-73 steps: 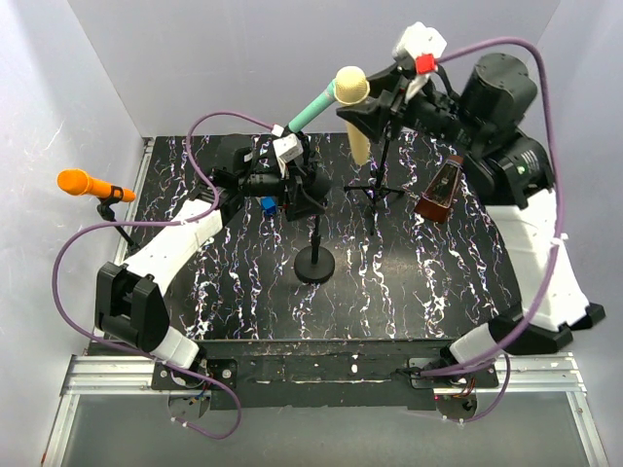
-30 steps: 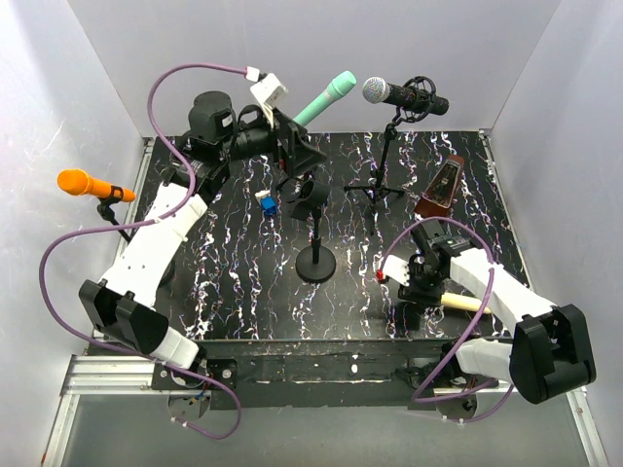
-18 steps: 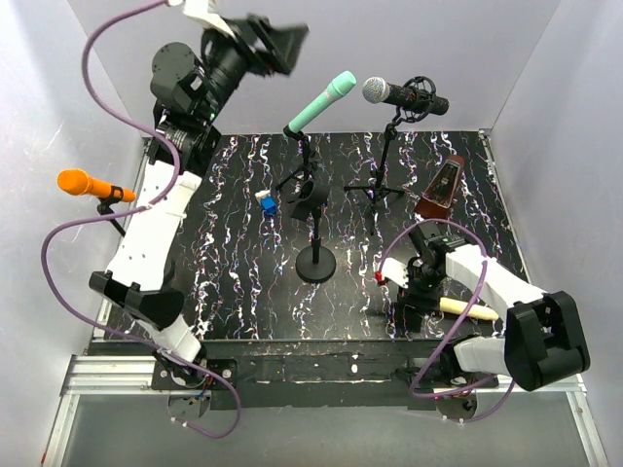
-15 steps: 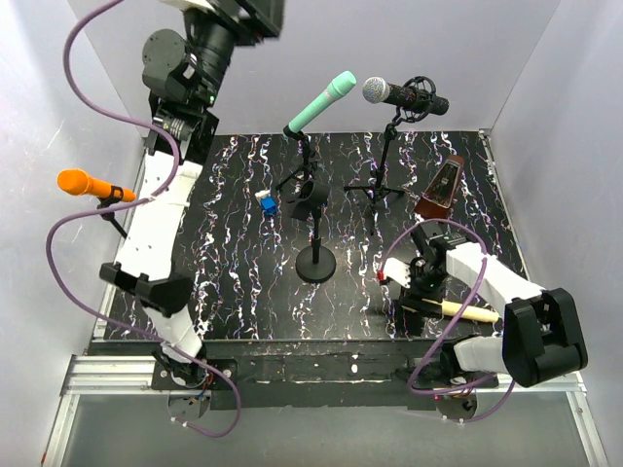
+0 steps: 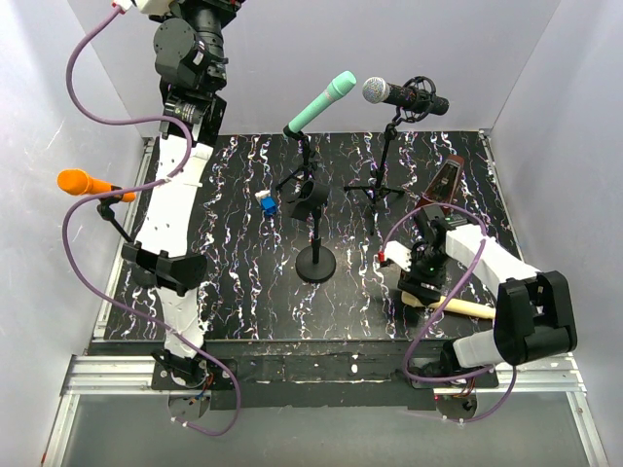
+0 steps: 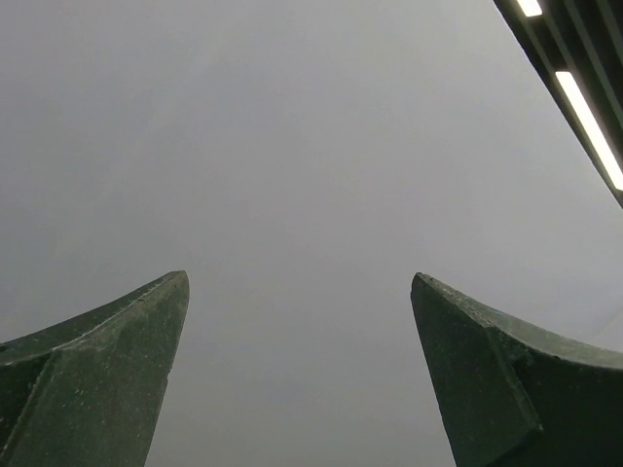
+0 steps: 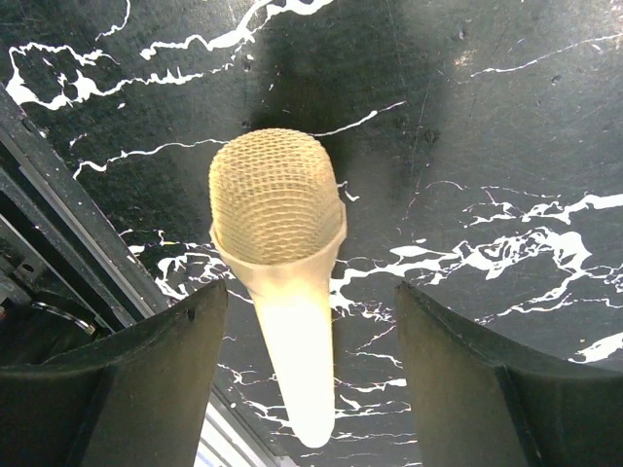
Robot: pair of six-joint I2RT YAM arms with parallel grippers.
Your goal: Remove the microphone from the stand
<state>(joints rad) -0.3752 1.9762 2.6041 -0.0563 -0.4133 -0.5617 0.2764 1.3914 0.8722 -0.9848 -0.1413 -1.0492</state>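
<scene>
Two views differ | right pincer (image 7: 307, 297) wide astride cream microphone (image 7: 277, 199), head partly hidden overhead | left pincer (image 6: 299, 282) wide

Black tabletop (image 5: 243, 282) with white marble veining, plain pale grey walls (image 5: 438, 39) on three sides. Aluminium rail (image 5: 321, 377) along near edge. Ceiling light strips (image 6: 587, 117) lit, top right of left wrist view.
</scene>
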